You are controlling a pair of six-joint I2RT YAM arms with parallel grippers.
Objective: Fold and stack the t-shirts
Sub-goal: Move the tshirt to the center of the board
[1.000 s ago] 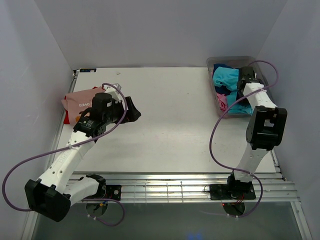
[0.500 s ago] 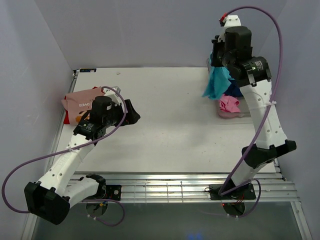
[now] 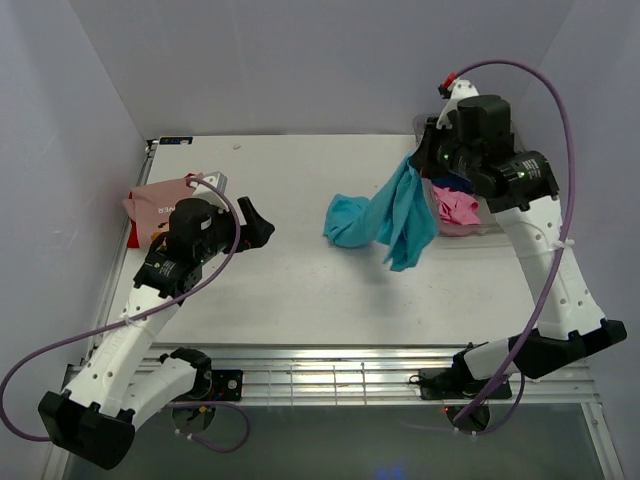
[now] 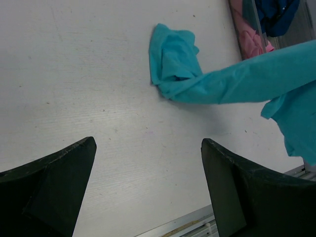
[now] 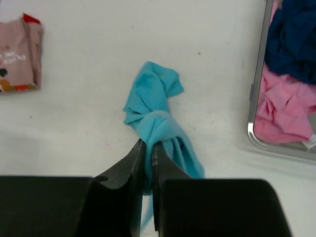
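My right gripper (image 3: 420,160) is shut on the collar of the plain turquoise t-shirt (image 3: 390,215) and holds it up beside the tub. The shirt hangs leftward and its bunched lower end rests on the table. The right wrist view shows the jaws (image 5: 147,143) pinching the ribbed edge of the shirt (image 5: 153,94). My left gripper (image 3: 255,225) is open and empty above the table's left half, its jaws wide apart in the left wrist view (image 4: 148,143), with the turquoise shirt (image 4: 173,64) ahead. A folded salmon-pink t-shirt (image 3: 155,205) lies at far left on a red one (image 3: 133,233).
The clear tub (image 5: 256,118) stands at the back right, partly hidden by my right arm. It holds a bright pink t-shirt (image 3: 458,208) and a navy one (image 3: 455,183). The table's metal front rail (image 3: 350,375) runs along the near edge.
My right gripper has lifted the turquoise t-shirt out of the tub and carried it left, so its lower end now lies on the table. My left gripper has turned slightly.
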